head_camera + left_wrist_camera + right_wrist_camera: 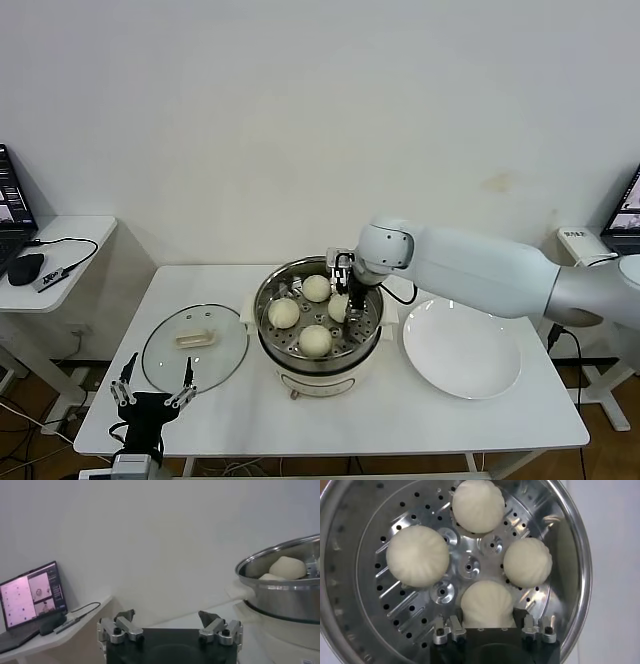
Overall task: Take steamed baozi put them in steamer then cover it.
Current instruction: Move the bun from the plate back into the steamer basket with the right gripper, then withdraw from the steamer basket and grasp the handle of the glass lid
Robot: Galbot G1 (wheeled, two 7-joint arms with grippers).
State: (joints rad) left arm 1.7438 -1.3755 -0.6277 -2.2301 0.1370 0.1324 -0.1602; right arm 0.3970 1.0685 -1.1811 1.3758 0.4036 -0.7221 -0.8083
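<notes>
White wall and white tabletop [330, 415] frame the scene: the steamer [318, 368] sits at centre with all four steamed baozi [417, 555] on its perforated tray. Reaching inside, the right tool [489, 626] has its fingers spread on either side of the nearest bun, seemingly loosened. At the robot's left lies the cover [195, 347], flat on the tabletop, with the left tool [153, 383] wide open and empty beside it. A white plate [462, 350] sits at right.

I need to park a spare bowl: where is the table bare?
Bare table runs along the front edge, before the cover and steamer. The plate fills the right; the right gripper crowds the steamer.
</notes>
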